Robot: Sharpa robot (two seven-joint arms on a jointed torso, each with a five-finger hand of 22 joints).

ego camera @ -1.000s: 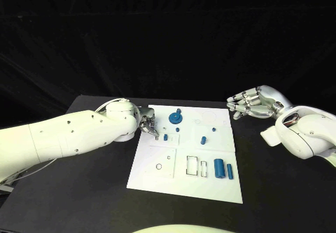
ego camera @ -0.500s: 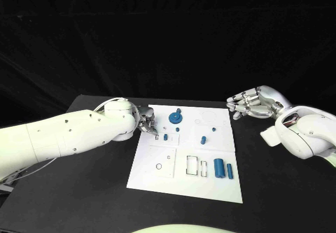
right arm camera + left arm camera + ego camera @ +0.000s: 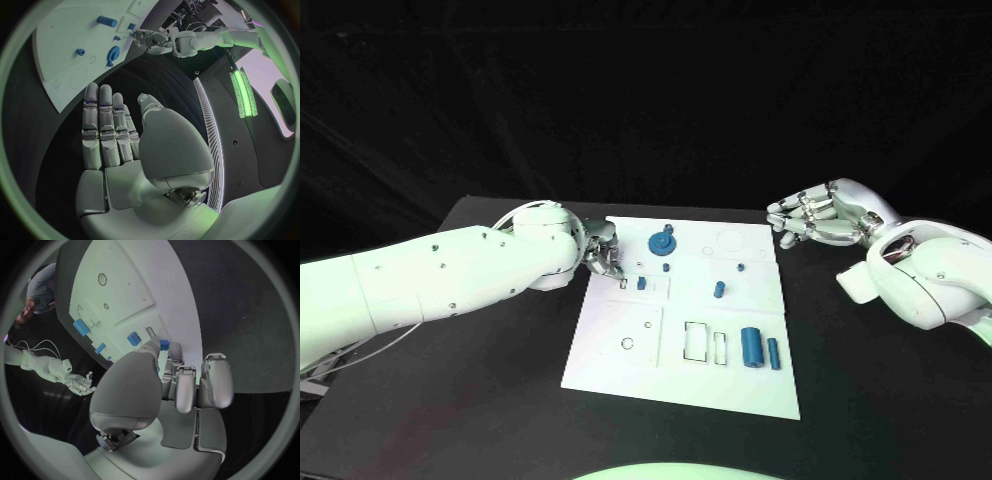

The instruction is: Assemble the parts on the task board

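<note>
Overhead, I see my left hand (image 3: pixel 600 256) at the task board (image 3: pixel 678 378)'s left edge, fingertips beside a small blue part (image 3: pixel 620 282). My right hand (image 3: pixel 822 215) hovers off the board's far right corner, fingers apart, holding nothing. From the left wrist, thumb and finger pinch that blue part (image 3: pixel 164 344) at the board. From the right wrist, the fingers (image 3: pixel 103 125) stand straight, side by side, empty.

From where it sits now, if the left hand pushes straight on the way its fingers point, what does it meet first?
Probably the task board, with the small blue part it already holds; whether the two already touch is unclear.
</note>
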